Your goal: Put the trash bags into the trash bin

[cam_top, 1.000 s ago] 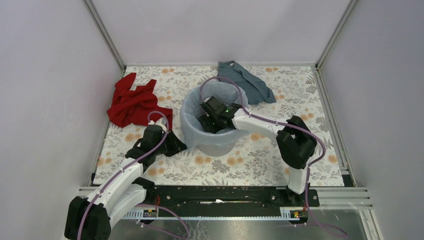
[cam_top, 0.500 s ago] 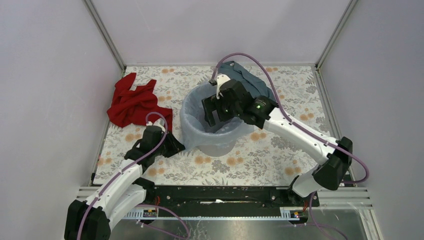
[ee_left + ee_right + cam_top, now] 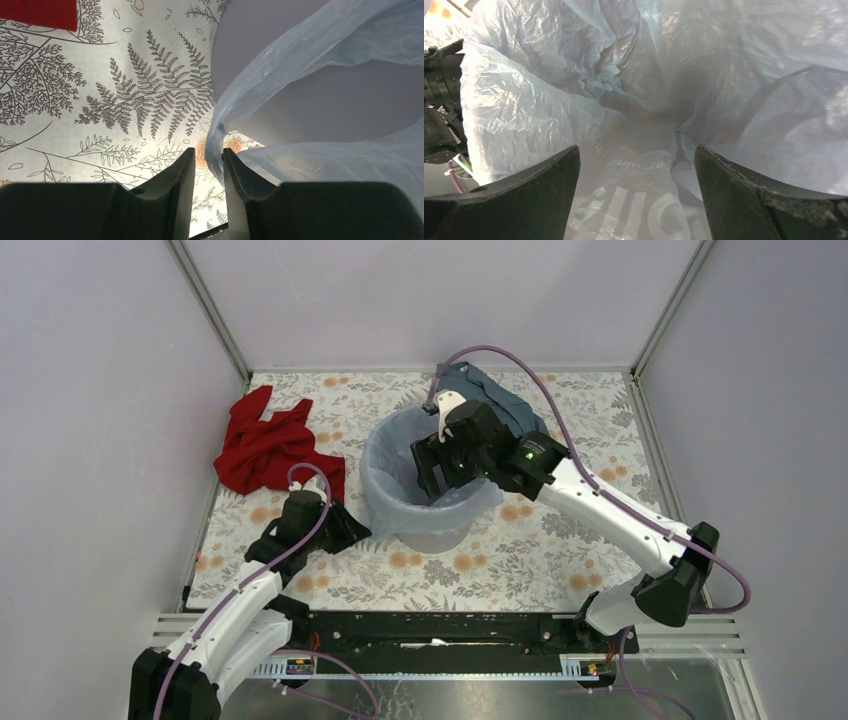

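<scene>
The light grey trash bin (image 3: 437,532) stands mid-table. The pale blue trash bag (image 3: 383,468) lines it, its edge draped over the rim. My left gripper (image 3: 350,530) is at the bin's lower-left side; in the left wrist view the left gripper (image 3: 208,156) is part open at a fold of the bag (image 3: 320,45) beside the bin wall (image 3: 300,105). My right gripper (image 3: 432,468) hovers over the bin's mouth. In the right wrist view the right gripper (image 3: 636,156) is open and empty, looking down into the crinkled bag (image 3: 549,100).
A red cloth (image 3: 265,445) lies at the left, its corner showing in the left wrist view (image 3: 40,12). A dark teal-grey cloth (image 3: 505,405) lies behind the bin. Grey walls close the floral table (image 3: 560,560) on three sides.
My right gripper has lifted from deep inside the bin to above its mouth, and its elbow has swung out to the right. The left gripper has stayed at the bin's side.
</scene>
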Available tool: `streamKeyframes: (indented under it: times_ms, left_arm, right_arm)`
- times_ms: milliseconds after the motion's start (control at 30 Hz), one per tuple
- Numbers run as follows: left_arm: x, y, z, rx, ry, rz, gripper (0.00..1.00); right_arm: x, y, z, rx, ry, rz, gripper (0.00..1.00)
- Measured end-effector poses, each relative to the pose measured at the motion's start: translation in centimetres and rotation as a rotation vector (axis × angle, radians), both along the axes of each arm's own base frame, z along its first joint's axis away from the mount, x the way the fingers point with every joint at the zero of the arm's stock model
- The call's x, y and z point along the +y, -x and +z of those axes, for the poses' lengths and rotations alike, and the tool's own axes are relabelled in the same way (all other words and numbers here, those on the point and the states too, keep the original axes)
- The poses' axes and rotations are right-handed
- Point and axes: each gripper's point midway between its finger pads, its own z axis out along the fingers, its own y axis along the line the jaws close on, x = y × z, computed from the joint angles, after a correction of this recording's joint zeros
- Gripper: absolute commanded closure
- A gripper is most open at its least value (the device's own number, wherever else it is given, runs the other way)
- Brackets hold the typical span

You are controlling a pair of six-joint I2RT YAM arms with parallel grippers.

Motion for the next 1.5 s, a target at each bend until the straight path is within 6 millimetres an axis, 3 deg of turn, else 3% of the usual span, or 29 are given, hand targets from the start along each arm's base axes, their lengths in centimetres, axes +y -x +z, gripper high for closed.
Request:
streamKeyframes:
  times_ms: [100, 267, 467, 567, 867, 1100, 1367, 1500]
  left_arm:
    - [0.0, -0.1, 0.1, 0.000, 0.000, 0.000, 0.69]
    - [0.1, -0.2, 0.1, -0.002, -0.004, 0.011, 0.73]
    - [0.0, -0.4, 0.2, -0.007, 0.004, 0.016, 0.75]
    - [-0.1, -0.7, 0.1, -0.012, 0.006, 0.016, 0.75]
    - [-0.2, -0.5, -0.6, 0.001, 0.008, 0.007, 0.75]
    - [0.0, -0.5, -0.1, -0.021, 0.003, 0.007, 0.75]
    - [0.0, -0.7, 0.0, -0.028, 0.003, 0.009, 0.75]
    - [-0.2, -0.7, -0.2, -0.025, 0.009, 0.005, 0.75]
  right_arm:
    - [0.7, 0.0, -1.4, 0.021, 0.018, 0.001, 0.23]
    - [0.7, -1.2, -6.8, 0.047, 0.118, -0.047, 0.32]
    - [1.2, -2.0, -13.0, 0.108, 0.225, -0.055, 0.21]
    - [1.2, -1.3, -15.4, 0.159, 0.252, -0.042, 0.11]
    - [3.6, -2.3, -14.7, 0.139, 0.169, -0.037, 0.01]
    - [3.2, -1.4, -14.1, 0.187, 0.192, -0.033, 0.00]
    - [3.6, -1.7, -8.7, 0.158, 0.173, -0.019, 0.00]
    - [4.3, -2.7, -7.1, 0.120, 0.162, -0.020, 0.00]
